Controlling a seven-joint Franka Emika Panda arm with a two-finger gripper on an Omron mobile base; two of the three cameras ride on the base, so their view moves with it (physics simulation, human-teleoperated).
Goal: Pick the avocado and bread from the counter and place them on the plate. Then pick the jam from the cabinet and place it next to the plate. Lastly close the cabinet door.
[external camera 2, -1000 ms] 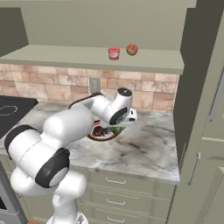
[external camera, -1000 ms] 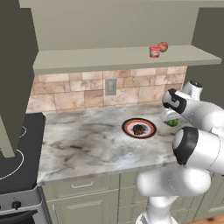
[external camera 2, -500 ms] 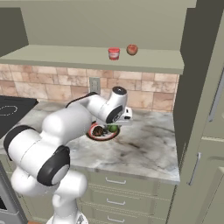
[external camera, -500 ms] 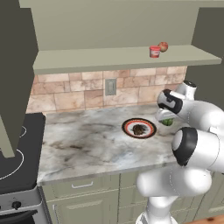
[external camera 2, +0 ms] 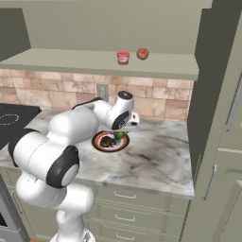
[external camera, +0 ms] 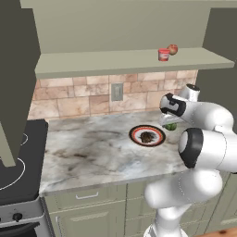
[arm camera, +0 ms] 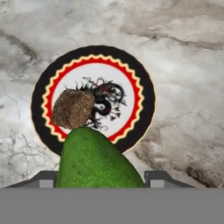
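My gripper (external camera: 170, 123) (external camera 2: 120, 133) (arm camera: 101, 178) is shut on the glossy green avocado (external camera: 171, 126) (external camera 2: 119, 135) (arm camera: 94, 161), which hangs just above the near right edge of the plate (external camera: 137, 131) (external camera 2: 99, 142) (arm camera: 144, 87). The rough brown bread (external camera: 147, 137) (external camera 2: 107, 142) (arm camera: 73, 108) lies on the plate's white centre, to one side of the dark motif. The red jam (external camera: 164, 54) (external camera 2: 123, 58) stands on the shelf of the open cabinet (external camera: 115, 62) (external camera 2: 85, 60). The plate rests on the marbled counter (external camera: 92, 148) (external camera 2: 156, 156).
A reddish apple-like ball (external camera: 172, 49) (external camera 2: 142, 53) sits right beside the jam on the shelf. An open cabinet door (external camera 2: 208, 75) juts out at the right, another dark panel (external camera: 14, 69) at the left. A stove (external camera: 14, 157) borders the counter's left end.
The gripper has carried the avocado slightly leftward, close by the plate's right edge. The bread, the jam and the doors stay put.
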